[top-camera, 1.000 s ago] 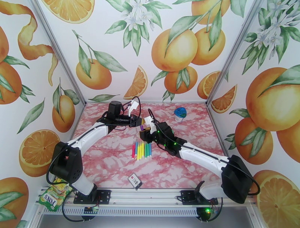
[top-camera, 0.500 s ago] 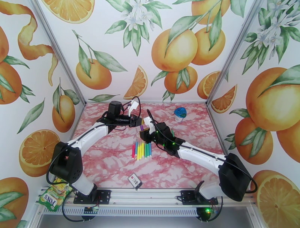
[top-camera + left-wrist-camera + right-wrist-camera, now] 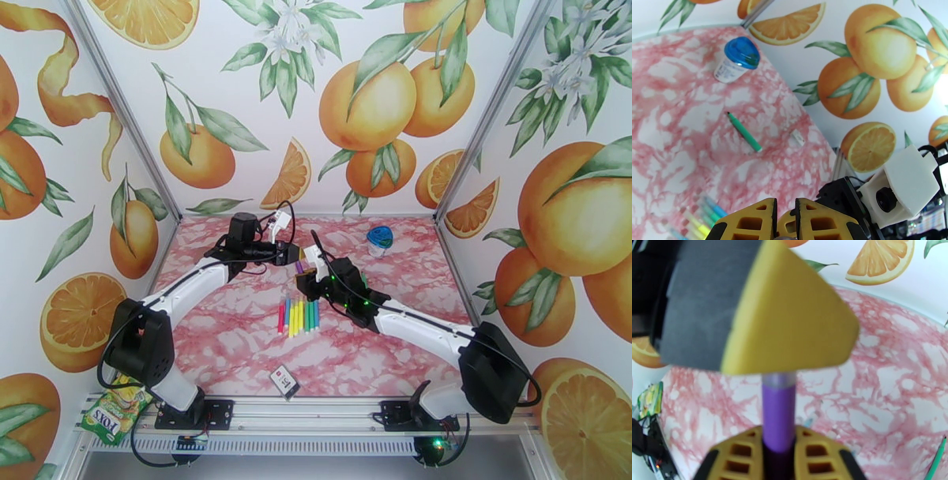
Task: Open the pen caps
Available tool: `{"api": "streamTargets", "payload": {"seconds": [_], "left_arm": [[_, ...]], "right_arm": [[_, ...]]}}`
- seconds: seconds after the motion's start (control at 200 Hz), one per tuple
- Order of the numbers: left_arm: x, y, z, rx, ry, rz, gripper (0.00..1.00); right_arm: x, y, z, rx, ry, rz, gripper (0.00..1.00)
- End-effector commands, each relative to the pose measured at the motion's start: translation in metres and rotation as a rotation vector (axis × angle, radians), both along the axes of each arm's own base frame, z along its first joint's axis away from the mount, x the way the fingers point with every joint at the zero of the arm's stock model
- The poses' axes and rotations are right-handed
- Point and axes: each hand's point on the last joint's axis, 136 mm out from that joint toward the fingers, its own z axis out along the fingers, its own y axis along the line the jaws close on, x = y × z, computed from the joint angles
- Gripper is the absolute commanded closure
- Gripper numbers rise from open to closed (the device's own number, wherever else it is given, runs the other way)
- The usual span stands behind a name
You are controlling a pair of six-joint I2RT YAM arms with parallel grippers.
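Right wrist view: right gripper (image 3: 778, 434) clamps the purple marker pen (image 3: 778, 411); just ahead of it, left gripper (image 3: 785, 204) is closed on the pen's far end. Uncapping looks in hand; next calls for a straight pull apart.

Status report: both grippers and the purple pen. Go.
Left gripper shut on purple pen, far end. Right gripper shut on barrel. Cap hidden by left finger. Pen row on table, apart.

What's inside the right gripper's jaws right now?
A purple pen, clamped in the right gripper. Its upper end is hidden behind the yellow finger of the left gripper, so no cap can be seen.
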Motion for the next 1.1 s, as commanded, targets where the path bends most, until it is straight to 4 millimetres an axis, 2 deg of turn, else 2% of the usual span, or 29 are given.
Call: {"api": "streamTargets", "payload": {"seconds": [0.0,0.19,0.605,1.096], "left_arm": [[0.043,0.02,0.01,0.018,-0.057,0.179,1.0],[0.051,0.025,0.008,0.012,-0.026,0.21,1.0],[0.085,0.057,0.0,-0.015,0.054,0.355,1.0],[0.103,0.073,-0.001,-0.041,0.092,0.448,1.0]], "right_arm": [[-0.009,0.006,-0.008,-0.012,-0.003,0.049,0.96],[-0.009,0.005,-0.012,-0.02,-0.004,0.045,1.0],[-0.008,-0.002,-0.021,-0.04,-0.007,0.02,1.0],[-0.015,-0.003,-0.023,-0.03,-0.021,0.049,1.0]]}}
